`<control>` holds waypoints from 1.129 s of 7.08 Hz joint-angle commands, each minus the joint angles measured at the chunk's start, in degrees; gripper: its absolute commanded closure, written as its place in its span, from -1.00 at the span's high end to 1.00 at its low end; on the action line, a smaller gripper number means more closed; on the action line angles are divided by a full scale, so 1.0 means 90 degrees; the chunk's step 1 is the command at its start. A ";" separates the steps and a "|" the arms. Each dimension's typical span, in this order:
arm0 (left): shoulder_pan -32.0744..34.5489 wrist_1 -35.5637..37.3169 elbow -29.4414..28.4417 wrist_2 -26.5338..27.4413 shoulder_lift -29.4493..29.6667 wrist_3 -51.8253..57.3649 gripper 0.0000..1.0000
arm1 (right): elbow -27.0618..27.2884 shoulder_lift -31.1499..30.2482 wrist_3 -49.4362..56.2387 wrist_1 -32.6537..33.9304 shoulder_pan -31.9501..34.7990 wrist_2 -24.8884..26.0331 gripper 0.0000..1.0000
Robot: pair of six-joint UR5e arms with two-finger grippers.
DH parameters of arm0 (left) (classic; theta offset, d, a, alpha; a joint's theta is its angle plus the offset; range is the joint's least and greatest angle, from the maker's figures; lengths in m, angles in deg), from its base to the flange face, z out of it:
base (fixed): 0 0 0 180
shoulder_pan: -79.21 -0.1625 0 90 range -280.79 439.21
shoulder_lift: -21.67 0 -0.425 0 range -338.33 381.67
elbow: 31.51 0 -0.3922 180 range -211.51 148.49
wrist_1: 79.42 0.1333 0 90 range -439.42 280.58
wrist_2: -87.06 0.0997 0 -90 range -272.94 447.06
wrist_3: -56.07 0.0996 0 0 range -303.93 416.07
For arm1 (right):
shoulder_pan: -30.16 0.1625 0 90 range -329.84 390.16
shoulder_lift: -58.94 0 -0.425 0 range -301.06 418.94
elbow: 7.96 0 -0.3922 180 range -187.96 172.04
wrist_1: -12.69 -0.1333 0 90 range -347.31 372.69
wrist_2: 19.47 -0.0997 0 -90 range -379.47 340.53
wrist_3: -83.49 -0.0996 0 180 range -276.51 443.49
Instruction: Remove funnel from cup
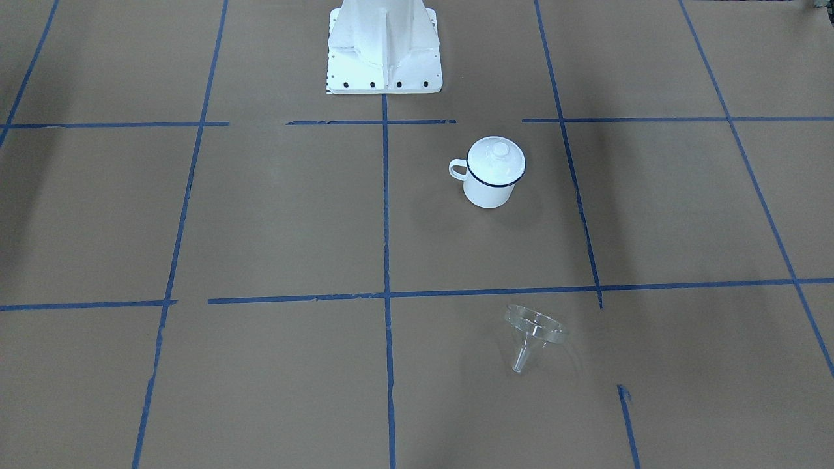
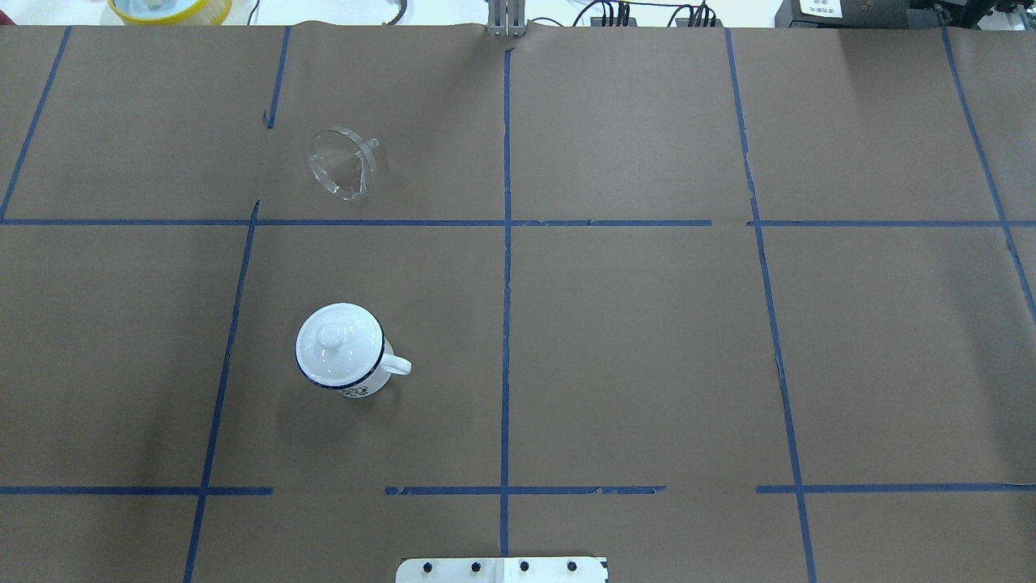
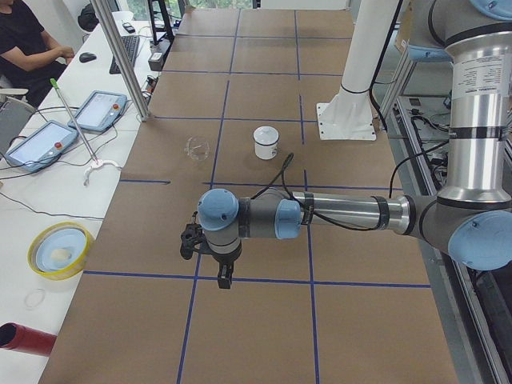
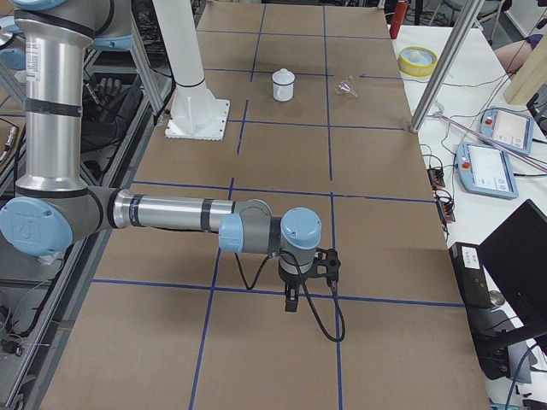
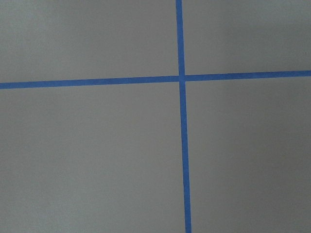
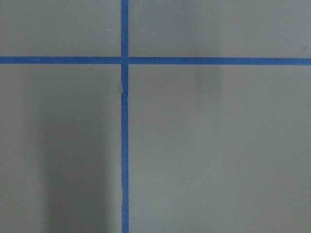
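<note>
Closest to the front-facing camera lies the funnel point(image 1: 535, 331), tipped on its side on the bench point(image 1: 260, 215). It rests on the edge of its wide mouth and the tip of its spout, which aims away from the robot. A cone like this cannot stand on so narrow a spout, so this lean is probably just how it settles, and a nudge would likely roll it in an arc. A blue tape line point(image 1: 495, 291) runs between it and the cup point(image 1: 487, 192), and the two are well apart, both on the robot's left half of the bench. The cup stands upright nearer the white robot base point(image 1: 384, 52), its loop handle turned toward the bench's middle. A white domed lid point(image 1: 497, 159) with a knob closes its mouth, so no part of the funnel is inside it. From this layout the removal looks finished, with nothing left to lift out. Both arms are stretched low over the outer ends of the bench, which keeps the middle open to the fixed cameras. The left tool point(image 3: 226, 278) hangs pointing down near a tape crossing at the left end, and the right tool point(image 4: 291, 303) does the same at the right end. Each wrist camera shows only brown paper and crossed tape, so neither tool has anything below it. Whether either tool is released or clenched cannot be told, since they show only in the side views.
</note>
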 commanded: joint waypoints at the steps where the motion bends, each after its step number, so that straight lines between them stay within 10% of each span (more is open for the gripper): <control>1: 0.0023 0.0080 0.0054 0.0002 -0.0024 0.0403 1.00 | 0.0000 0.0000 0.0000 0.0000 0.0000 0.0000 1.00; 8: 0.0268 0.0216 -0.0044 -0.0008 -0.0005 0.0358 1.00 | 0.0000 0.0000 0.0000 0.0000 0.0000 0.0000 1.00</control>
